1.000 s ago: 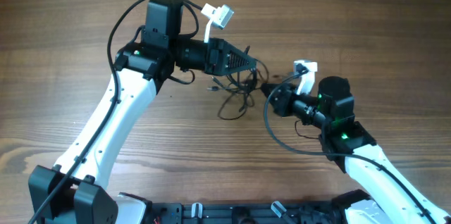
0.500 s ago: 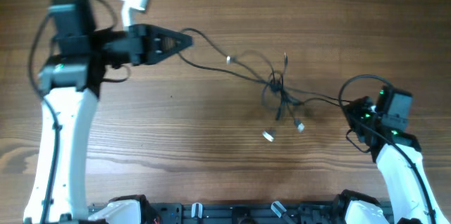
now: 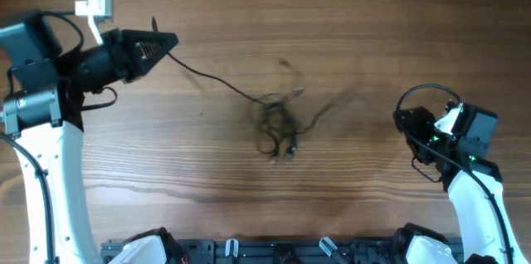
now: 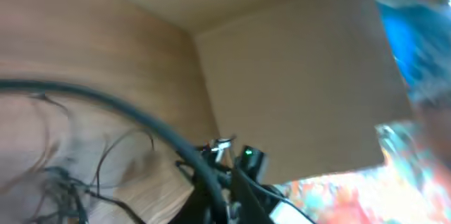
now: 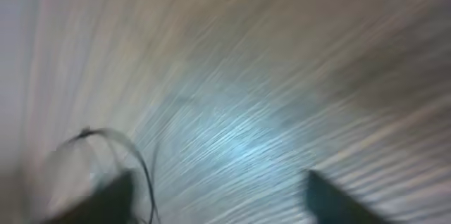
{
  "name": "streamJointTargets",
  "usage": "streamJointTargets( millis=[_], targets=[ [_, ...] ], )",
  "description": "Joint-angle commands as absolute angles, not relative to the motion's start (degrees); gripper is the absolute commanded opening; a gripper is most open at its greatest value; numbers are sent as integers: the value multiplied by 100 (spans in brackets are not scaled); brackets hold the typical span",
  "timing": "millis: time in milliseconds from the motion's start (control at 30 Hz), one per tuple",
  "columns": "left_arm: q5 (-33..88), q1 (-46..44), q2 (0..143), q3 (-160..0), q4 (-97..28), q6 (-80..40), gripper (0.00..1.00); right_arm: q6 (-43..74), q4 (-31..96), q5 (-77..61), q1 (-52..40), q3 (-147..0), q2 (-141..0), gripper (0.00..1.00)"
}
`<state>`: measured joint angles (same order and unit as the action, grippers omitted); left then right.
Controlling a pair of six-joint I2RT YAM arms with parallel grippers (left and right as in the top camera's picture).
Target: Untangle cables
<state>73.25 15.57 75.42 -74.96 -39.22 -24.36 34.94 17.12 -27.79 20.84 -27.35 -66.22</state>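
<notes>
At 4 o'clock your right arm (image 3: 470, 191) sits folded low, its right fingers (image 5: 113, 197) spread wide and empty, though blurred. The cables (image 3: 274, 120) hang bunched over the bench (image 3: 357, 15) at centre, slack now where half a second ago they stretched toward 3 o'clock. At 10 o'clock your left arm (image 3: 50, 164) reaches further out than before, left fingers (image 3: 156, 45) pinching one strand.
</notes>
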Motion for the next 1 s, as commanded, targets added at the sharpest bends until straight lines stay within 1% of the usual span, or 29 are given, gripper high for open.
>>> streamJointTargets(
  millis=[0, 33, 67, 100, 133, 167, 333, 367, 433, 467, 500, 533, 667, 733, 767, 833, 867, 900, 933, 967],
  targets=[
    [5680, 972, 7478, -7522, -4464, -2423, 55, 2998, 1691, -3734, 2108, -2727, -6654, 100],
    [5240, 779, 7478, -7522, -4644, -2425, 69, 2998, 1693, -3778, 2106, -2727, -6654, 100],
    [4805, 582, 7478, -7522, -4816, -2425, 81, 3000, 1695, -3804, 2106, -2727, -6654, 100],
    [4469, 432, 7478, -7522, -4956, -2427, 88, 2998, 1699, -3806, 2106, -2727, -6654, 100],
    [4066, 237, 7478, -7522, -5135, -2447, 98, 2998, 1708, -3806, 2106, -2727, -6654, 100],
    [3656, 23, 7481, -7522, -5319, -2447, 100, 3000, 1728, -3804, 2106, -2727, -6654, 100],
    [2252, -871, 7575, -7520, -5767, -2534, 100, 2998, 1787, -3804, 2106, -2727, -6654, 100],
    [1647, -1033, 7623, -7520, -5922, -2899, 100, 2998, 1817, -3804, 2106, -2727, -6654, 99],
    [148, -1258, 7752, -7520, -6388, -4091, 100, 2995, 1955, -3802, 2106, -2727, -6654, 100],
    [-567, -1323, 7835, -7520, -6709, -4897, 100, 2995, 2034, -3802, 2106, -2727, -6654, 99],
    [-1081, -1374, 7937, -7518, -6963, -5463, 100, 2989, 2084, -3802, 2106, -2727, -6654, 100],
    [-1391, -1404, 8042, -7489, -7063, -5765, 100, 2967, 2130, -3802, 2106, -2727, -6654, 99],
    [-1299, -1404, 8455, -7323, -6766, -5918, 100, 2845, 2196, -3804, 2106, -2727, -6654, 99],
    [-679, -1404, 8818, -7317, -6615, -5826, 100, 2845, 2211, -3802, 2106, -2727, -6654, 99],
    [-296, -1404, 8943, -7317, -6488, -5592, 100, 2842, 2222, -3804, 2106, -2727, -6654, 99],
    [1092, -1444, 9190, -7317, -6012, -4289, 100, 2845, 2224, -3802, 2106, -2727, -6654, 100],
    [1516, -1481, 9275, -7319, -5885, -3758, 92, 2845, 2215, -3800, 2106, -2727, -6654, 99],
    [1651, -1538, 9334, -7317, -5861, -3465, 74, 2845, 2215, -3800, 2106, -2727, -6654, 99],
    [1525, -1601, 9395, -7317, -5911, -3454, 61, 2845, 2215, -3800, 2106, -2727, -6654, 100],
    [1125, -1686, 9489, -7317, -6069, -3601, 57, 2842, 2215, -3800, 2106, -2727, -6654, 99]
  ],
)
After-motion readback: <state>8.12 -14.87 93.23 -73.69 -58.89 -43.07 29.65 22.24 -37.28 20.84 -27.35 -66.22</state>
